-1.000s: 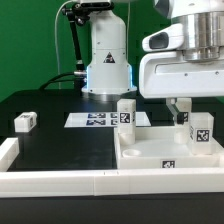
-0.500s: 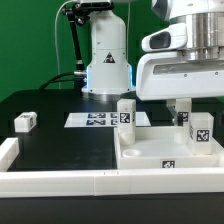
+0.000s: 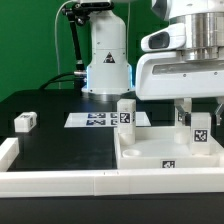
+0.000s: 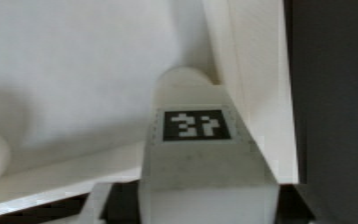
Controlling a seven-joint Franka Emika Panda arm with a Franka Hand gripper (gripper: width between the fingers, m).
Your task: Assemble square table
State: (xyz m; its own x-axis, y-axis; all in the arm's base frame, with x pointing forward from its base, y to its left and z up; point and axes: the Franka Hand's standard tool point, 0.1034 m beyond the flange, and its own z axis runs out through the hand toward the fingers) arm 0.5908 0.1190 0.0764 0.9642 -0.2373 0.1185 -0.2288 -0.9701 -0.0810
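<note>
The square table's white tray-like top (image 3: 140, 160) lies at the exterior view's right. Three white tagged legs stand upright in it, two at the back (image 3: 126, 112) and one at the right (image 3: 201, 129). My gripper (image 3: 195, 114) reaches down over the right leg, with one finger (image 3: 183, 110) against its side. In the wrist view this leg (image 4: 197, 125) fills the gap between both dark fingers (image 4: 123, 203), which touch its sides; my gripper (image 4: 201, 206) is shut on it. The white floor of the top (image 4: 69, 60) lies behind the leg.
A loose white leg (image 3: 25, 122) lies on the black table at the exterior view's left. The marker board (image 3: 92, 119) lies before the robot base (image 3: 106, 60). White rails (image 3: 60, 182) border the front and left edges.
The fingers have closed in from wide open onto the right leg's sides. The arm, the legs and the top have stayed in place.
</note>
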